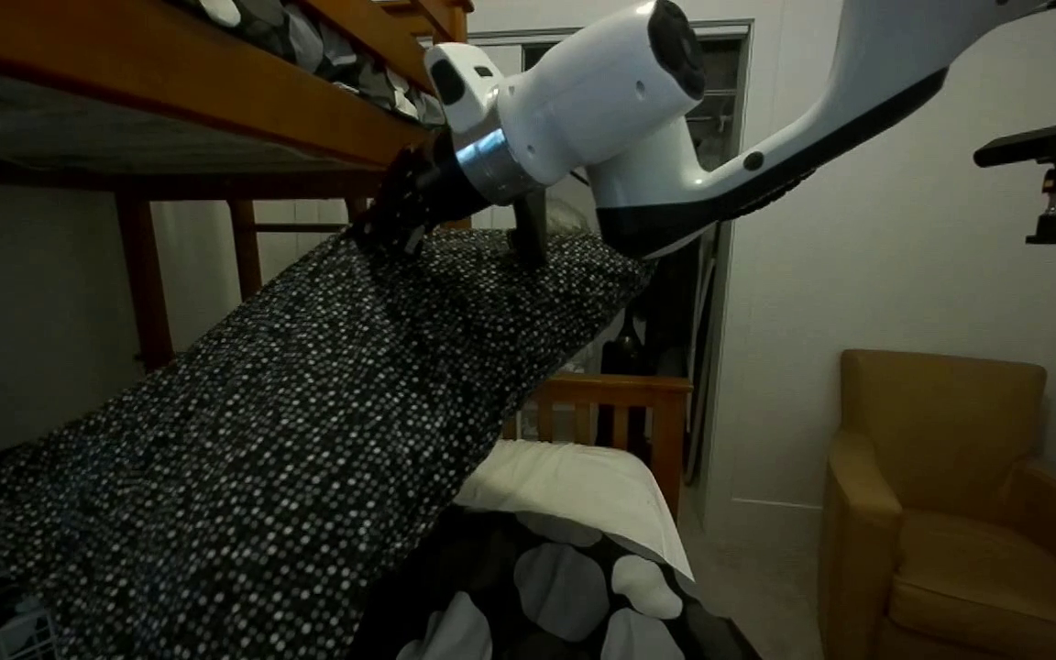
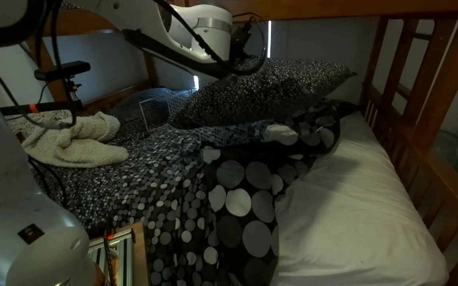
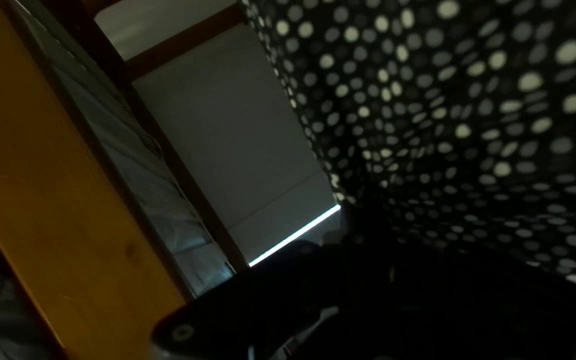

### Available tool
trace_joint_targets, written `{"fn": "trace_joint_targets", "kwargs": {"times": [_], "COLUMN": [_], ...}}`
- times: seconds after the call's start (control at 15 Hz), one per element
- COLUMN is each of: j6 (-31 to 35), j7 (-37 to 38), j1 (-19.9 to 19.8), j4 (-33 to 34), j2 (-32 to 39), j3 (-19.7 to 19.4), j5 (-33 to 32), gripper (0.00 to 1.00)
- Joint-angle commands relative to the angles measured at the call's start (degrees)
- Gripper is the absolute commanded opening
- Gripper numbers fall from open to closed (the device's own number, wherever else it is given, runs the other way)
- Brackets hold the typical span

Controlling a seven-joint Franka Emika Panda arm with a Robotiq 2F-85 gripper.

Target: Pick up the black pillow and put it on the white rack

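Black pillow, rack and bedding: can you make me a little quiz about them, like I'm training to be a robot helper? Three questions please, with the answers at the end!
1. Pick one: how is the black pillow?
A) Flat on the floor
B) Tilted, gripped by the tool
C) Lying on the armchair

2. True or false: the white rack is hanging on the wall.

3. Fill the gap: in both exterior views, the black bedding is printed with big grey and white ____.

Key:
1. B
2. False; it is down on the black bedding.
3. Circles
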Motion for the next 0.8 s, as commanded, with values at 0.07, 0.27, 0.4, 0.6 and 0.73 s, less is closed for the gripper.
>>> {"fn": "trace_joint_targets", "kwargs": {"times": [0.07,0.27,0.4,0.6,0.73], "j6": [-4.4,-7.0,-4.9,-2.5,-1.5], "j7": [12.6,22.3,27.1,34.7,38.3], "j1": [2.5,3.4,3.9,4.3,3.7], "j4": [9.4,12.8,17.1,24.9,29.4], "j2": [2.2,2.6,6.5,13.9,18.6], "j3": [2.8,4.6,5.8,9.4,13.2], "j5": [-12.3,-22.6,-27.9,-36.3,-42.0], "gripper": [0.01,0.01,0.01,0.01,0.01]}}
